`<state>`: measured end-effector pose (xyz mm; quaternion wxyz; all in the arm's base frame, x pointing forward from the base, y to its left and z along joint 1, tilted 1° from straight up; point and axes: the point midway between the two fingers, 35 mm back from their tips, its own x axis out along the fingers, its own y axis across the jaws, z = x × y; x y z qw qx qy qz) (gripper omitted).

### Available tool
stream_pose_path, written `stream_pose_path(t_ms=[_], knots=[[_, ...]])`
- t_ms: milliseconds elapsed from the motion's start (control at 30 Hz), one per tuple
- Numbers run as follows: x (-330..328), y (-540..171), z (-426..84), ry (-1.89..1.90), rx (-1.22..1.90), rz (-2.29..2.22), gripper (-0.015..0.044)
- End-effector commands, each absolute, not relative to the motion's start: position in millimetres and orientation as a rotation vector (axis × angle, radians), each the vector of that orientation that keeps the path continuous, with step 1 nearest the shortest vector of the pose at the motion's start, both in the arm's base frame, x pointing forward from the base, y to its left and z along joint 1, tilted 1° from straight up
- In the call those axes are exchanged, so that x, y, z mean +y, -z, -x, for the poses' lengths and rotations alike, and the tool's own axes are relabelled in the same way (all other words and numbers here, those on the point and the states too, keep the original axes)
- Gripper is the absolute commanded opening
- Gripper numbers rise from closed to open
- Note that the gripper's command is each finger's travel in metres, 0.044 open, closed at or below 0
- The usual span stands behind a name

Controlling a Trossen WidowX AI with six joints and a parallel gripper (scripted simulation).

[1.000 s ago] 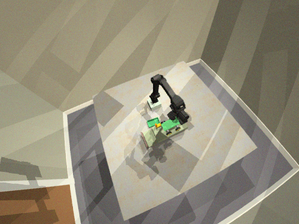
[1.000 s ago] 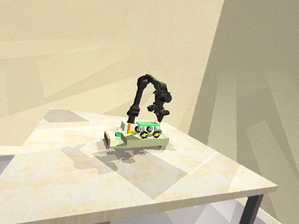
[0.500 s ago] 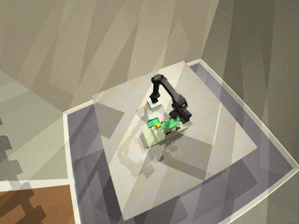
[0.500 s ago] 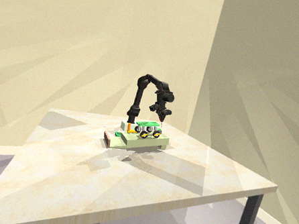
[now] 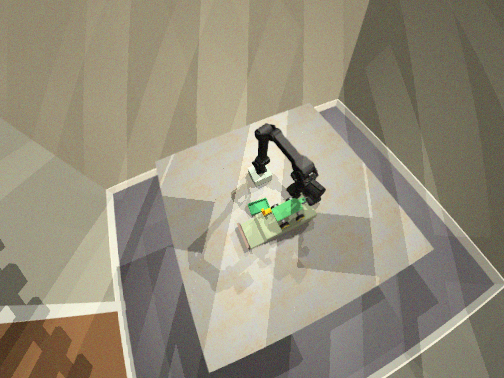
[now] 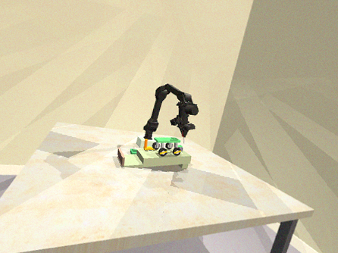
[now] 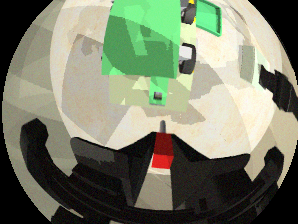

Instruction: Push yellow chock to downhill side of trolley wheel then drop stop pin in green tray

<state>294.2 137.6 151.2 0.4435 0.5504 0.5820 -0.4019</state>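
My gripper [image 5: 303, 200] [image 6: 183, 135] [image 7: 162, 136] is shut on the red-headed stop pin [image 6: 184, 139] [image 7: 162, 159], above the ramp's uphill end. The pin's grey shaft points down, clear of the green tab [image 7: 158, 101] with its dark hole. The green trolley [image 5: 287, 209] [image 6: 167, 140] [image 7: 142, 42] stands on the pale green ramp [image 5: 256, 234] [image 6: 164, 160] [image 7: 125, 99]. The yellow chock [image 5: 266, 212] [image 6: 146, 144] with its orange handle stands at the downhill side of the trolley's far-side wheel; whether they touch is too small to tell.
The green tray [image 5: 259, 206] [image 6: 133, 151] [image 7: 218, 25] lies on the table [image 5: 345, 240] [image 6: 84, 203] beside the ramp, on the side of the arm's white base [image 5: 260, 177] [image 7: 248, 64]. A reddish end board [image 5: 243, 236] [image 6: 120, 157] stands at the ramp's downhill end.
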Motion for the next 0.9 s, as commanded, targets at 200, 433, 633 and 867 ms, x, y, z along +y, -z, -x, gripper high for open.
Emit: stream_pose_path(t_ms=[200, 433, 633, 867], knots=[[137, -150, -261, 0.994, 1.443, -1.37, 0.0], [137, -149, -238, 0.996, 1.444, -1.369, 0.0], [137, -149, -220, 0.997, 1.445, -1.369, 0.0], [129, -148, -222, 0.997, 1.445, -1.368, 0.0]])
